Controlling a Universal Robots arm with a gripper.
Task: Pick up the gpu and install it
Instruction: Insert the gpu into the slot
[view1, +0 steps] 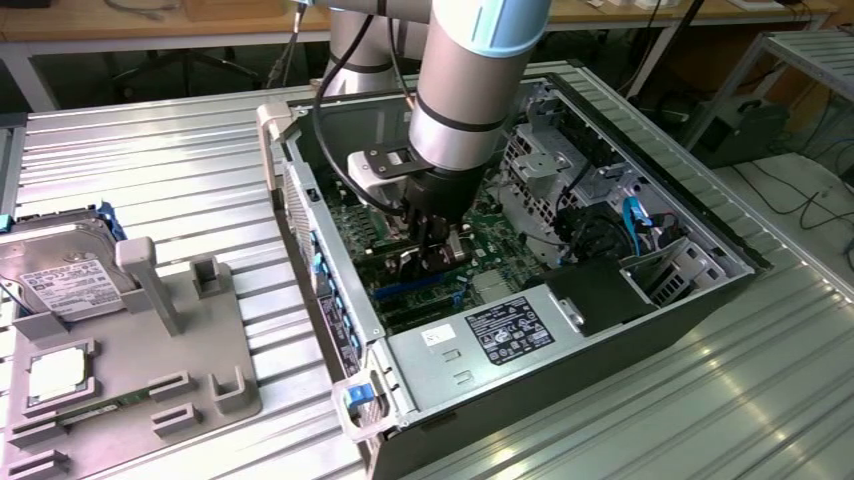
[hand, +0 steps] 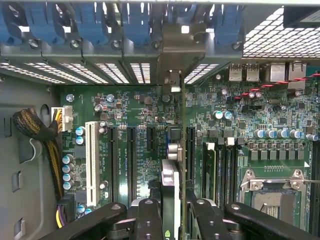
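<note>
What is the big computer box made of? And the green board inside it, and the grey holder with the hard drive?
The computer case looks like sheet metal: thin, grey, folded edges, holes punched in its walls. The motherboard seems to be glossy green circuit board, carrying shiny metal parts and black plastic slots. The grey holder beside the hard drive looks like matte moulded or printed plastic, though I can't be sure.

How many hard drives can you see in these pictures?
1. A silver hard drive with a white label rests on the grey holder at the exterior view's left, outside the computer case. More may be hidden inside the case.
</note>
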